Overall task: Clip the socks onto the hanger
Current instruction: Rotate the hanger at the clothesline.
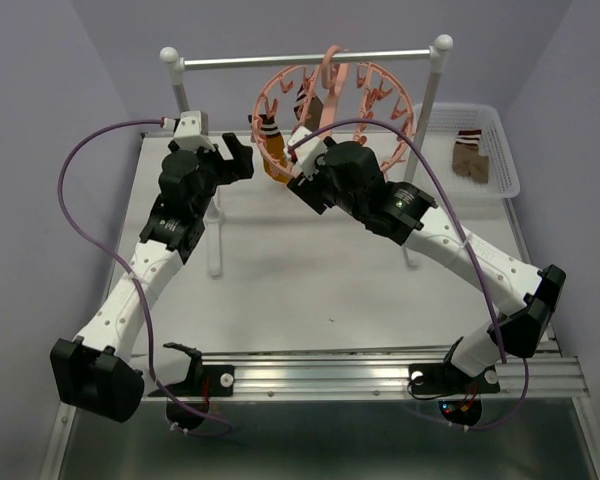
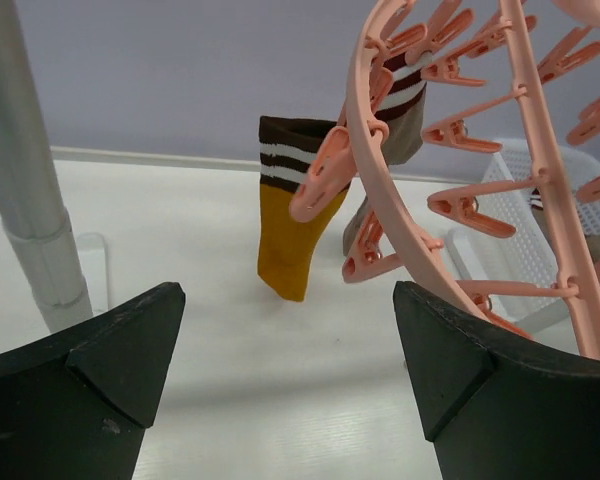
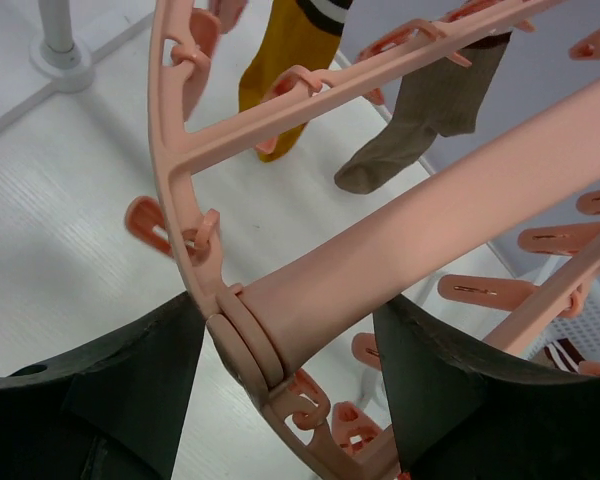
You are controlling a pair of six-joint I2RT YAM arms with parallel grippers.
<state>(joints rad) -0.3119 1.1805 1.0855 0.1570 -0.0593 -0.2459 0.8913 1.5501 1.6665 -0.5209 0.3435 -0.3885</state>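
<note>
The salmon-pink hanger hangs tilted from the metal rail. A sock with a mustard-orange part and a brown sock hang from its clips. In the left wrist view, the mustard sock hangs ahead, the brown sock behind the hanger's ring. My left gripper is open and empty, just left of the ring. My right gripper is shut on the hanger's thick pink bar where it meets the ring. Both socks hang beyond it.
The metal rail stand with white posts spans the back; its feet stand on the table. A white basket at the back right holds more striped socks. The stand's grey post is to the left gripper's left.
</note>
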